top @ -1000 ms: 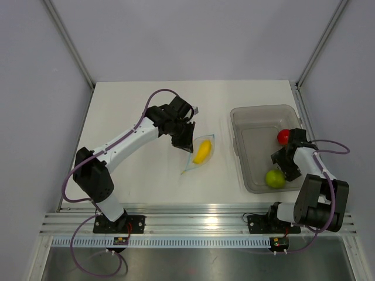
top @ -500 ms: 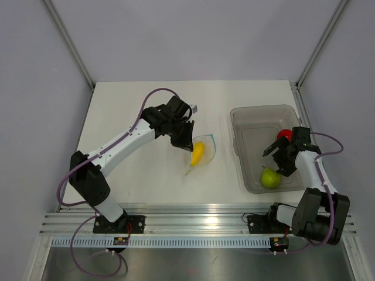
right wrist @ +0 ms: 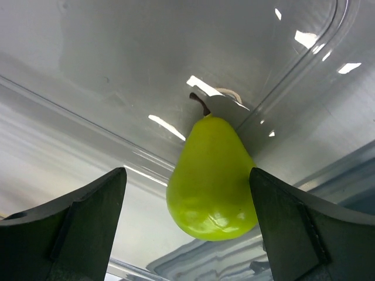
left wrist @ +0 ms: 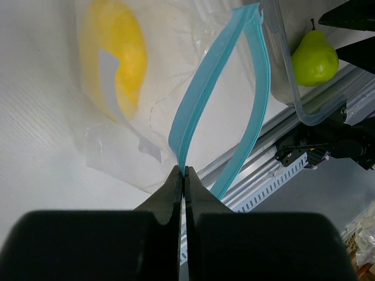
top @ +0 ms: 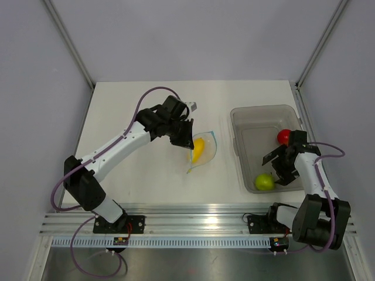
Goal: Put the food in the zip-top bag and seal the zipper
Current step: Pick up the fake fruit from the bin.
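Note:
The clear zip-top bag (top: pixel 205 153) lies mid-table with the yellow fruit (top: pixel 198 150) inside. My left gripper (top: pixel 187 140) is shut on one lip of the blue zipper (left wrist: pixel 202 93), its tips (left wrist: pixel 183 170) pinching the strip. That lip is held up, so the mouth gapes, and the yellow fruit (left wrist: pixel 120 58) shows through the plastic. In the grey bin, my right gripper (top: pixel 275 170) stands open beside the yellow-green pear (top: pixel 264 182). The pear (right wrist: pixel 212 175) sits just beyond the fingertips (right wrist: pixel 88 222), close to the right one. The red fruit (top: pixel 283 136) lies at the bin's far right.
The grey translucent bin (top: pixel 234 114) stands at the right of the table, and its wall (right wrist: pixel 117 70) rises just in front of the pear. An aluminium rail (top: pixel 193 218) runs along the near edge. Grey walls enclose the table on three sides.
The left gripper has raised the zipper lip, and the bag's mouth now stands wider. The right gripper has moved nearer inside the bin. The pear has shifted toward the bin's near-left corner.

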Controlling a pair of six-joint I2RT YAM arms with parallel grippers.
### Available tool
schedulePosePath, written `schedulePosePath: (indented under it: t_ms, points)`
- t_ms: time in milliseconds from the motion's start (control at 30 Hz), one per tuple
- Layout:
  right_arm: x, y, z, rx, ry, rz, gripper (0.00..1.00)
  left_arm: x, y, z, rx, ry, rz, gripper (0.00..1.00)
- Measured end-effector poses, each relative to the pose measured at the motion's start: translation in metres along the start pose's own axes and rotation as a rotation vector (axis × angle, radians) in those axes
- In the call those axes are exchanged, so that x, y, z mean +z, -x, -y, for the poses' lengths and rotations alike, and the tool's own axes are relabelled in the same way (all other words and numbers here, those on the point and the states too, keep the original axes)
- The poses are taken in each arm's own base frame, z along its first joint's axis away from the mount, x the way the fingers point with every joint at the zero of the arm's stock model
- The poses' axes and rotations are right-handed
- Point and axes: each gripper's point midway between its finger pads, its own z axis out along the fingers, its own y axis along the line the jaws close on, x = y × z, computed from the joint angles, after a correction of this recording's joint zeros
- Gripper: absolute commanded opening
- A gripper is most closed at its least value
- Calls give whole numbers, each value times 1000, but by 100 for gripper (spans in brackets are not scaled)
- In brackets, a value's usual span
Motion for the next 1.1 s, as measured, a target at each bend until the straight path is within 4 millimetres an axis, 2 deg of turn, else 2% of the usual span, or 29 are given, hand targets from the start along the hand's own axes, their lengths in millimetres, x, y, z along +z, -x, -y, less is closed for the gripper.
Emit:
schedulePosePath:
  t_ms: [133,300,400,667,800,833,933,1100]
  points:
    - [3,-13,-1,-34,-27,-36,94,-1,-2,0,8,-9,9,0]
    - [17,-45,-8,-162,-80,-116,95,2,-5,0,13,-18,3,0]
    - [20,-58,-13,-222,-95,-143,96,3,-5,-1,15,-21,0,0]
    - [20,-56,-18,-242,-86,-133,98,5,-8,-1,14,-28,-4,0]
    - [19,-55,-19,-246,-73,-126,92,6,-8,0,15,-32,-4,0]
    - [18,-55,-20,-245,-65,-123,85,6,-7,0,15,-33,-2,0]
    - [18,-54,-19,-245,-59,-113,81,6,-7,1,17,-35,1,0]
    - [17,-45,-15,-242,-83,-58,84,6,-6,1,17,-36,2,0]
